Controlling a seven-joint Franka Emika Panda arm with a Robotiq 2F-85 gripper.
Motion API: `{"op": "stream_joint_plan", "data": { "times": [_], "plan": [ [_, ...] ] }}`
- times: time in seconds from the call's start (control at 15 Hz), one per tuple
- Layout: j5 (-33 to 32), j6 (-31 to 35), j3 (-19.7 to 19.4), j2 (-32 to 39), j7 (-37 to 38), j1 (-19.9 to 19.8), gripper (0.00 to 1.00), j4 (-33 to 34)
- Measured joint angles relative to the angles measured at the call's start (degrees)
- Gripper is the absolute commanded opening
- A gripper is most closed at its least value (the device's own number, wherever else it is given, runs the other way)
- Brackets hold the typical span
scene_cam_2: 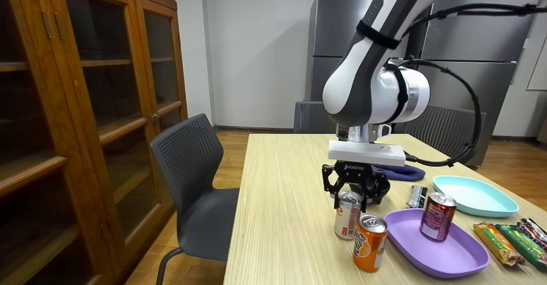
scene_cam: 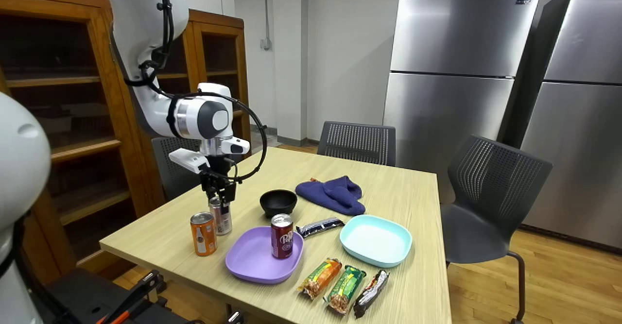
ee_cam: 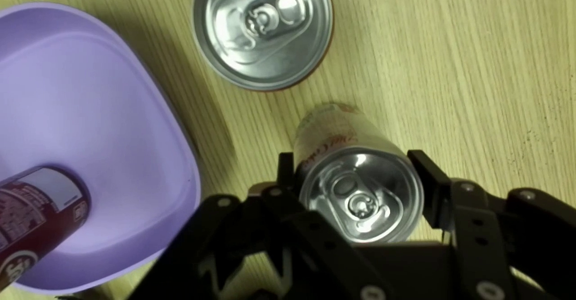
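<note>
The tabletop is pale and wood-grained, and on it a Diet Coke can stands upright, gripped near its top by the pincer, one finger against each side. Just beside that can is an orange Fanta can, and near both lies a purple plate with a dark red Dr Pepper can standing on it. In the wrist view the grain runs in fine, straight lines around the two neighbouring cans. A small black bowl sits near the purple plate, a crumpled navy cloth beyond it. A dark wrapped bar lies between the purple plate and a mint plate; closer to the tabletop's edge, an orange packet, a green packet and a dark packet lie side by side. Dark grey chairs stand around the tabletop on a floor of honey-coloured boards. A wooden cabinet with glass-fronted doors runs along one side, in both exterior views, and tall stainless-steel refrigerators stand towards the back, near plain white walls.
</note>
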Motion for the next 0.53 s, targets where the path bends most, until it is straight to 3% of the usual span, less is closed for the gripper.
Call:
{"op": "stream_joint_plan", "data": {
  "times": [0.53],
  "plan": [
    [0.17, -0.02, 0.05, -2.02, 0.00, 0.42, 0.38, 0.88]
  ]
}}
